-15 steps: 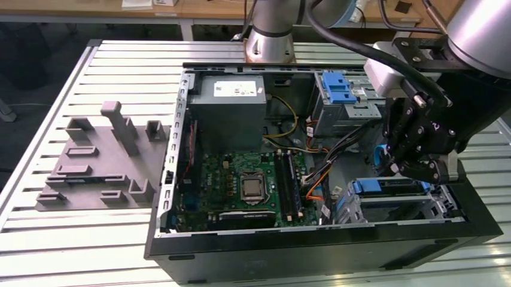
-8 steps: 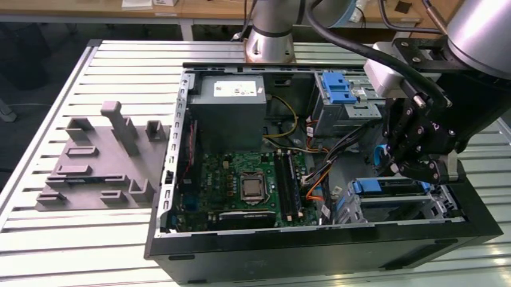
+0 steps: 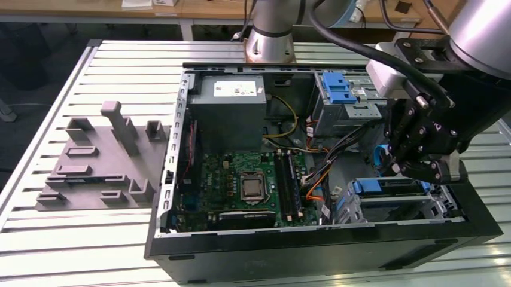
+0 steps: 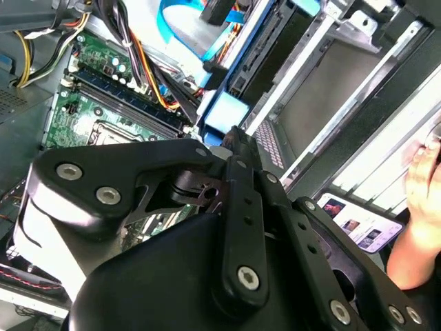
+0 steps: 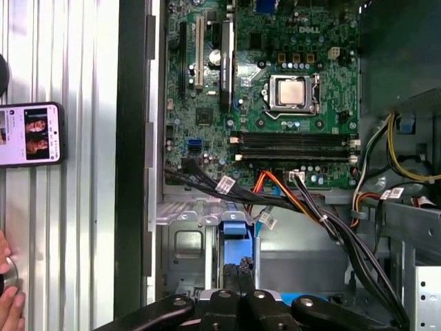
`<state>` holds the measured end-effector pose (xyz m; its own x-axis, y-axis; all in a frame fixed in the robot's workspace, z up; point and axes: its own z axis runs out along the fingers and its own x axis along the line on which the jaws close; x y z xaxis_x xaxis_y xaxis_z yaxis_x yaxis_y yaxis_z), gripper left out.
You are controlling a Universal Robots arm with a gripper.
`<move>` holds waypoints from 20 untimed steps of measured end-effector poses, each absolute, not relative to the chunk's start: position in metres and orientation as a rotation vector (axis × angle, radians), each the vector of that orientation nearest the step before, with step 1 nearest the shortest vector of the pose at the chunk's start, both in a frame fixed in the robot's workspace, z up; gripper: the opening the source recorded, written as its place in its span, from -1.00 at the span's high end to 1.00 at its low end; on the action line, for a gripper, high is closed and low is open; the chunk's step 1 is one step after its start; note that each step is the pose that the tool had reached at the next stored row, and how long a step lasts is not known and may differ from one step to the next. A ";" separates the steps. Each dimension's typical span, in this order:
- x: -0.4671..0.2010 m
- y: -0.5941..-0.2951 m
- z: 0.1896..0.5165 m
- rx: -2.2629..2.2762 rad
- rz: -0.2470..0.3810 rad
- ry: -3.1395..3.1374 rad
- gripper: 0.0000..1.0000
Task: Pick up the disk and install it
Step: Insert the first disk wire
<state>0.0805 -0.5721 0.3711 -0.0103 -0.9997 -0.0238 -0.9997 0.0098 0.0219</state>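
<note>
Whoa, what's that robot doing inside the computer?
A robot arm has its gripper down inside an open computer case that lies on a slatted table. The gripper is at the drive cage in the corner, right by the blue-framed disk sitting in that cage. I cannot tell if it is gripping the disk. A person's hand rests on the table near a phone.

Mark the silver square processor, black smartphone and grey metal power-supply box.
silver square processor (image 5: 293,92): first wrist view, lid centre.
black smartphone (image 5: 29,134): first wrist view, lit screen.
grey metal power-supply box (image 3: 227,122): exterior view, bare top face.
</note>
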 end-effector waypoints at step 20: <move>0.137 -0.569 0.369 -2.209 0.051 2.231 0.79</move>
